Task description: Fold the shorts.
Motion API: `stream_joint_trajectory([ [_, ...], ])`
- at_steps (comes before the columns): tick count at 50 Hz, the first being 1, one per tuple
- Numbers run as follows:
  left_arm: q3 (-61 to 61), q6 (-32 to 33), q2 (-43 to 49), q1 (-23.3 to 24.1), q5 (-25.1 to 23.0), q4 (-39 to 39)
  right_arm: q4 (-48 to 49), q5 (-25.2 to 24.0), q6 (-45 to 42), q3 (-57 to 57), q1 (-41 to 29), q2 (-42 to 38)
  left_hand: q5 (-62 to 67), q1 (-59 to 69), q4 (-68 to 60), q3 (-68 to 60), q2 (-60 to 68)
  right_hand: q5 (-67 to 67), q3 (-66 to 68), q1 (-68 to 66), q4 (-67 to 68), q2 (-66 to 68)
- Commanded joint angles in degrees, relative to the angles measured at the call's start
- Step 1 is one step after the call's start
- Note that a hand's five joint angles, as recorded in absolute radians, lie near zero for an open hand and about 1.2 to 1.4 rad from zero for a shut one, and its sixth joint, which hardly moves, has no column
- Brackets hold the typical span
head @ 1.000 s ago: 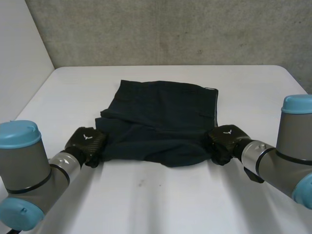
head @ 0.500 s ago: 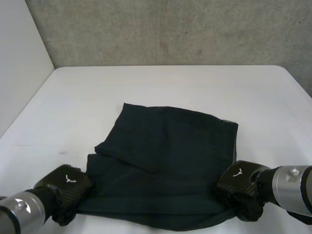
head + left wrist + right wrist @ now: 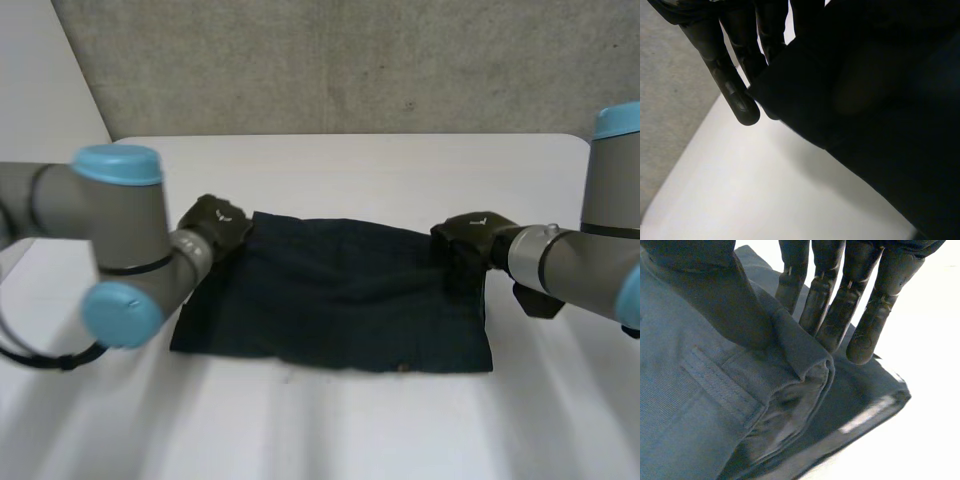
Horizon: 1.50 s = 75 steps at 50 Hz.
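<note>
The dark shorts [image 3: 330, 300] lie folded in a wide flat rectangle in the middle of the white table [image 3: 350, 430]. My left hand [image 3: 218, 222] sits at the cloth's far left corner. In the left wrist view its straight fingers [image 3: 740, 95] hold the edge of the shorts [image 3: 880, 125], which hangs from them above the table. My right hand [image 3: 468, 240] is at the far right corner. The right wrist view shows a fold of the shorts [image 3: 715, 390] by the waistband pinched between the thumb and the straight fingers [image 3: 840, 315].
A grey wall runs behind the table's far edge [image 3: 350, 136]. Both forearms reach inward over the table's left and right sides. Bare table lies in front of the shorts and beyond them.
Both hands have carried the near edge of the shorts up and over to the far side. The cloth now lies doubled, shorter front to back.
</note>
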<state>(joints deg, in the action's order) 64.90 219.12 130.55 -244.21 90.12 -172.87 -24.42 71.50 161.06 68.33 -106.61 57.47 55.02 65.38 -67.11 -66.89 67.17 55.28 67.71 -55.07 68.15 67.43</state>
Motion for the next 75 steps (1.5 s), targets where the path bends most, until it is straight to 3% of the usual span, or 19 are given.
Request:
stream_joint_trajectory([
  [1, -15.67, 0.08, 10.33, 2.42, 7.18, -0.45, 7.8, 8.39, 1.28, -5.58, -0.27, -6.58, -21.31, -21.67, 23.41, 23.18, -23.46, 14.72, 12.29, -24.93, 11.85, 12.57],
  [7, -15.68, -0.27, 10.25, 3.3, 6.92, -4.84, 11.59, 9.53, 1.36, -5.32, -0.44, -7.02, -26.55, -26.9, 28.64, 28.41, -28.69, 14.72, 12.29, -24.93, 11.85, 12.57],
  [14, -10.33, -0.27, 8.14, 3.56, 5.87, -4.85, 12.21, 9.1, 1.45, -3.82, -0.45, -6.15, -26.04, -26.4, 28.14, 27.91, -28.19, 14.72, 12.29, -24.93, 11.85, 12.57],
  [20, -6.89, -0.36, 6.55, 2.51, -4.04, -5.11, 11.86, 8.74, 1.19, -3.38, -0.62, -6.06, -23.53, -23.89, 25.62, 25.4, -25.68, 14.72, 12.29, -24.93, 11.85, 12.57],
  [25, -7.68, -0.36, 6.91, 1.19, -9.08, -4.85, 11.94, 8.57, 1.19, -2.5, -0.62, -5.97, -18.64, -19.0, 20.74, 20.51, -20.79, 14.72, 12.29, -24.93, 11.85, 12.57],
  [35, -11.9, -0.36, 11.82, 0.05, -9.26, -3.44, 12.12, 8.57, 0.75, -2.42, -0.53, -5.53, -12.75, -13.11, 14.85, 14.62, -14.9, 14.72, 12.29, -24.93, 11.85, 12.57],
  [44, -15.15, -0.36, 14.03, -0.04, -9.87, 6.65, 12.21, 8.66, 0.48, -2.42, -0.53, -6.15, -11.07, -11.43, 13.17, 12.94, -13.22, 14.72, 12.29, -24.93, 11.85, 12.57],
  [51, -16.65, -0.44, 14.2, -0.13, -9.7, 8.07, 12.82, 8.66, -0.39, -2.42, -0.62, -6.23, -10.4, -10.76, 12.5, 12.27, -12.55, 14.72, 12.29, -24.93, 11.85, 12.57],
  [54, -17.17, -0.44, 14.55, -0.22, -9.7, 8.07, 12.82, 8.66, -0.39, -2.42, -0.62, -6.41, -2.19, -2.55, 4.29, 4.06, -4.34, 14.72, 12.29, -24.93, 11.85, 12.57],
  [56, -18.05, -0.53, 15.43, -0.22, -9.7, 7.99, 12.82, 8.66, -0.39, -2.5, -0.62, -6.41, 13.59, 13.23, -11.49, -11.72, 11.44, 14.72, 12.29, -24.93, 11.85, 12.57],
  [60, -21.12, -0.53, 17.19, -0.22, -9.08, 7.99, 12.91, 8.66, -0.39, -2.68, -0.62, -6.32, 14.98, 14.62, -12.89, -13.11, 12.83, 14.72, 12.29, -24.93, 11.85, 12.57],
  [66, -27.18, -3.69, 19.3, -0.31, -8.82, 5.71, 16.32, 8.83, -0.22, -3.91, -0.62, -6.5, 14.98, 14.62, -12.89, -13.11, 12.83, 14.72, 12.29, -24.93, 11.85, 12.57],
  [75, -35.79, -11.08, 23.95, -0.92, -7.5, -6.41, 28.81, 9.8, 0.13, -6.02, -0.53, -9.48, 14.98, 14.62, -12.89, -13.11, 12.83, 14.72, 12.29, -24.93, 11.85, 12.57],
])
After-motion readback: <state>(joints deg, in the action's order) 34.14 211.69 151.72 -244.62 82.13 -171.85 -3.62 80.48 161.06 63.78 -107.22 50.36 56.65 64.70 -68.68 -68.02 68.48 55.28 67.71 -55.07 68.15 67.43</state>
